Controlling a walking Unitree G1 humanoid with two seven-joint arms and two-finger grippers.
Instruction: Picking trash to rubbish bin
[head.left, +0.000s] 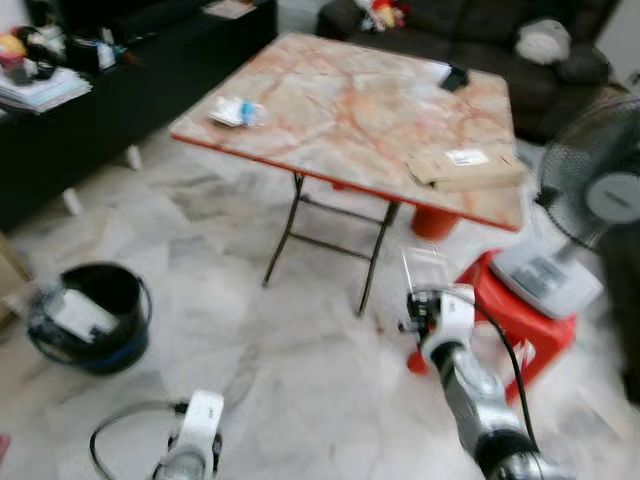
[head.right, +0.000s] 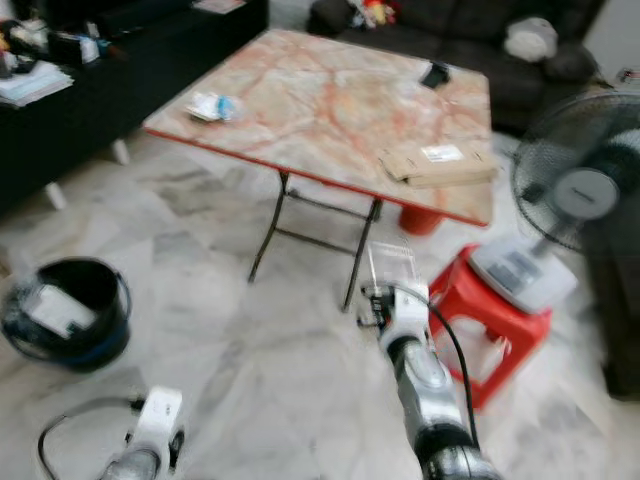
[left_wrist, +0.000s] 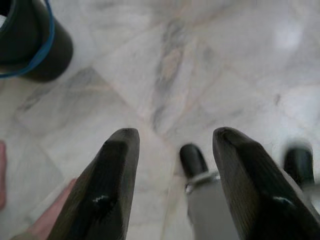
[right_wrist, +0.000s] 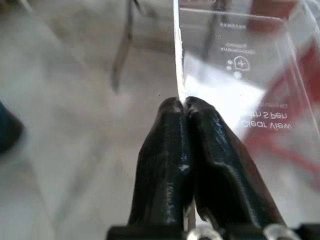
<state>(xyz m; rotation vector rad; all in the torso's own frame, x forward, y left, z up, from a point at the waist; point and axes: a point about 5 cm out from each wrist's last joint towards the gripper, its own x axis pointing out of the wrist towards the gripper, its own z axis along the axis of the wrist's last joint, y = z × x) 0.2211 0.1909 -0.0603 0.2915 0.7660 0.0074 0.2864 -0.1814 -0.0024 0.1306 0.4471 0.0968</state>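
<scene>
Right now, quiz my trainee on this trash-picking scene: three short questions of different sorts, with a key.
1. True or false: the right gripper is shut on the clear plastic packaging.
2. Which lies on the marble-patterned folding table? A) flat brown cardboard parcel B) white desk fan C) black bucket
3. Fill in: the left gripper hangs open above the ___ floor.

Key: 1 true; 2 A; 3 marble. The black round rubbish bin stands to the robot's left.

"Clear View" and "S Pen" on the clear plastic package (right_wrist: 240, 85); other print illegible
</scene>
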